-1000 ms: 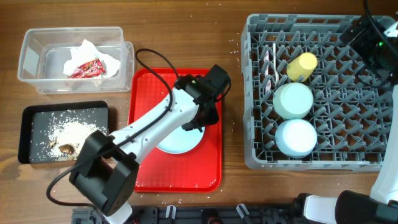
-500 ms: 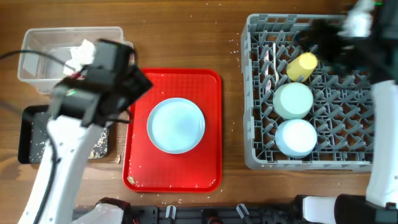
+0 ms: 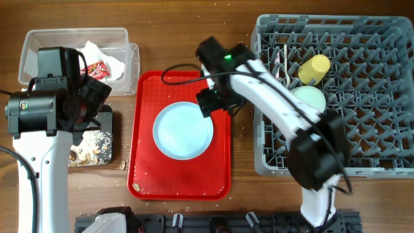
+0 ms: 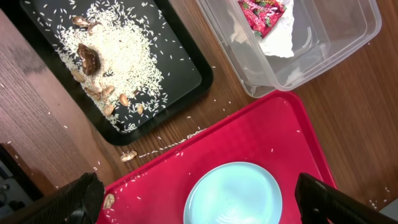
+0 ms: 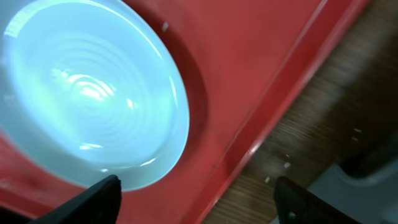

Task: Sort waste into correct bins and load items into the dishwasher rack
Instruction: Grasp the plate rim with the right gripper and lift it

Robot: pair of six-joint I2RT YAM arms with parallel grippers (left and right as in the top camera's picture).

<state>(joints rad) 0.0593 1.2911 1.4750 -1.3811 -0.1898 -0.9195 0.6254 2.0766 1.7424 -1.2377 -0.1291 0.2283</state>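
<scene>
Now the right gripper [image 5: 198, 200] hangs spread wide and empty over the right rim of the light blue plate [image 5: 87, 93]. The plate lies on the red tray [image 5: 249, 74], bare tray all round it, beside the dishwasher rack [image 3: 369, 97]. The left gripper [image 4: 199, 198], likewise spread and empty, hovers by the black tray [image 4: 186, 68].

**Serving tray in the middle, bins on one side, rack on the other**

Take the serving tray [image 3: 217, 181] as the hub of the dial, with twelve pointing to the table's far edge. The plate [image 3: 183, 129] lies on it, near its middle. At ten o'clock stands the tub [image 3: 29, 42], holding the napkin [image 3: 110, 59] with the wrapper [image 3: 97, 68] lying on top of it. At nine o'clock, just beside the serving tray and in front of the tub, sits the shallow tray [image 4: 183, 68], with the food scraps [image 4: 118, 56] in it. At three o'clock is the rack [image 3: 272, 162]. Inside it the cup [image 3: 314, 68] lies towards eleven o'clock of the rack's middle, with a bowl [image 3: 309, 97] just at the cup's six.
</scene>
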